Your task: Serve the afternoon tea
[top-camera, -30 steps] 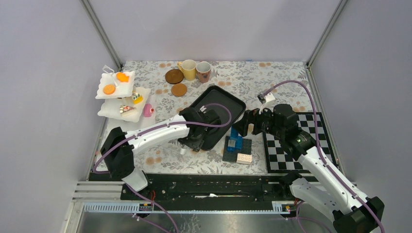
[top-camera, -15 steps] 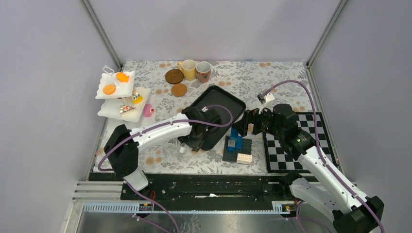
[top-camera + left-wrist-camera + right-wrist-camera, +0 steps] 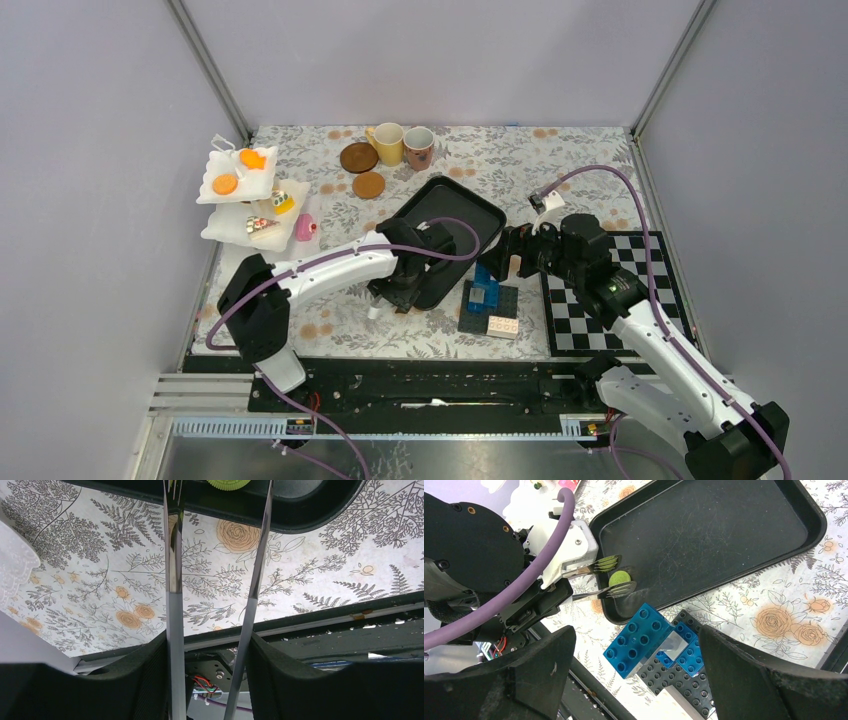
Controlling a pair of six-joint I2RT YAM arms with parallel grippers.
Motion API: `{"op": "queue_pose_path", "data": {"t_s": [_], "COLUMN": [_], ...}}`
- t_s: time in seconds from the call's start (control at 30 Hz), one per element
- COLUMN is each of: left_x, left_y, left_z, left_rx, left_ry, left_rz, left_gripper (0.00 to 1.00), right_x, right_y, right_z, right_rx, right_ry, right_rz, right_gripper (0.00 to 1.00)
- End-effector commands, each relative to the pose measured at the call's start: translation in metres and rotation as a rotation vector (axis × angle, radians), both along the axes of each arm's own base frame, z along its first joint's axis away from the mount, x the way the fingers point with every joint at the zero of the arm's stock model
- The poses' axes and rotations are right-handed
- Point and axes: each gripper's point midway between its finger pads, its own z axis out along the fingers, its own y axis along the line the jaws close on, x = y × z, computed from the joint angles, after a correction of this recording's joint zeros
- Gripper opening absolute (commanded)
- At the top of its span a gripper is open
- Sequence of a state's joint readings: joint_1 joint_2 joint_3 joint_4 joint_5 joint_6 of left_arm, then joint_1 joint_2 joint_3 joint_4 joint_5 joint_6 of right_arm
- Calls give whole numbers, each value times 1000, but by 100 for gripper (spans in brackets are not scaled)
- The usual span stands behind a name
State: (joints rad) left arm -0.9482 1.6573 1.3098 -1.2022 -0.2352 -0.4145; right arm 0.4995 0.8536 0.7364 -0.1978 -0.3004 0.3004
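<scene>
Gripping the metal tongs partway along their two arms, the left gripper is clamped on them with its fingers only half closed. The tongs reach over the near corner of the black tray, and their forked tips sit on either side of the green cookie, which lies inside the tray by that corner. Whether the tips are squeezing it cannot be told.

The right gripper hangs with its jaws wide apart and nothing between them, above the blue and black brick stack just beside the tray's near edge.

Farther out on the flowered bench, the yellow mug and patterned mug stand side by side at the back. Two brown coasters lie next to them. A white tiered stand at the far left carries orange cookies and small cakes.
</scene>
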Motion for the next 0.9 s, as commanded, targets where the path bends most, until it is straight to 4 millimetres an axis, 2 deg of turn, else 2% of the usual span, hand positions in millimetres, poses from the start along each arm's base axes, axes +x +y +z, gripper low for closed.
{"op": "queue_pose_path", "data": {"t_s": [0.0, 0.3, 0.47, 0.63, 0.87], "left_x": [5, 4, 6, 14, 35], "left_y": [-7, -4, -4, -6, -8], "left_z": [14, 12, 12, 22, 47], "left_rx": [-31, -27, -31, -47, -79], "left_ry": [-12, -9, -9, -61, -199], "left_rz": [-3, 4, 2, 13, 46], "left_gripper": [53, 50, 42, 33, 22], "right_x": [1, 0, 0, 1, 1], "right_y": [6, 7, 6, 7, 6], "right_z": [10, 11, 11, 9, 10], "right_rx": [29, 44, 42, 40, 37], "right_ry": [-21, -18, -21, -15, -19], "right_rz": [14, 16, 14, 12, 9], "right_gripper": [100, 100, 100, 100, 100]}}
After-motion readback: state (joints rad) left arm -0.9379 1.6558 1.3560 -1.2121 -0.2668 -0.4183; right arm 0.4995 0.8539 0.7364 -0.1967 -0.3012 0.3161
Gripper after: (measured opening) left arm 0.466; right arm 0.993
